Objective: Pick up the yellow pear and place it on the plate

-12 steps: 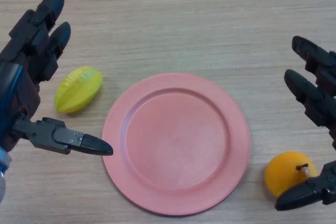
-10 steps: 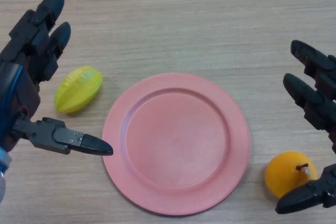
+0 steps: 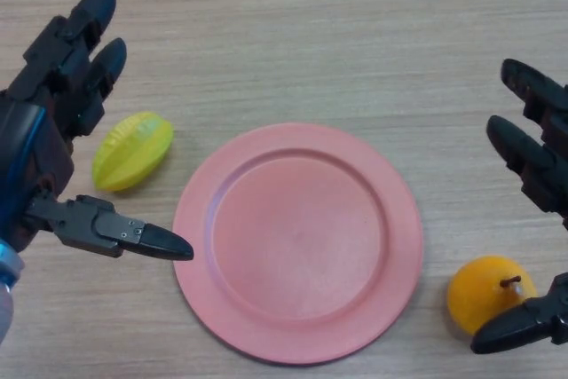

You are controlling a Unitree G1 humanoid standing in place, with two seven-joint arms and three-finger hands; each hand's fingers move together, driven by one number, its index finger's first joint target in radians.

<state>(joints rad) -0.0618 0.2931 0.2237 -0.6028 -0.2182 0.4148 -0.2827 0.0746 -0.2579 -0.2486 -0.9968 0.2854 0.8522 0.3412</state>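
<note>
Right hand [image 3: 541, 166]: spread wide, empty, shifted slightly since a moment ago, thumb just beside yellow pear [image 3: 490, 295]
Left hand [image 3: 53, 139]: wide, idle
Plate [image 3: 297, 241]: bare, pear not yet grasped

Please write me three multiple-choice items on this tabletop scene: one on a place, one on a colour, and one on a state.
1. Where is the yellow pear?
A. on the plate
B. on the table, right of the plate
C. in the left hand

2. What colour is the plate?
A. pink
B. blue
C. white

3. How is the right hand?
A. shut on the pear
B. open beside the pear
C. curled into a fist

Answers: 1 B, the pear lies off the plate's rim, by the right hand. 2 A, the plate is plainly pink. 3 B, its fingers are spread and grip nothing.
</note>
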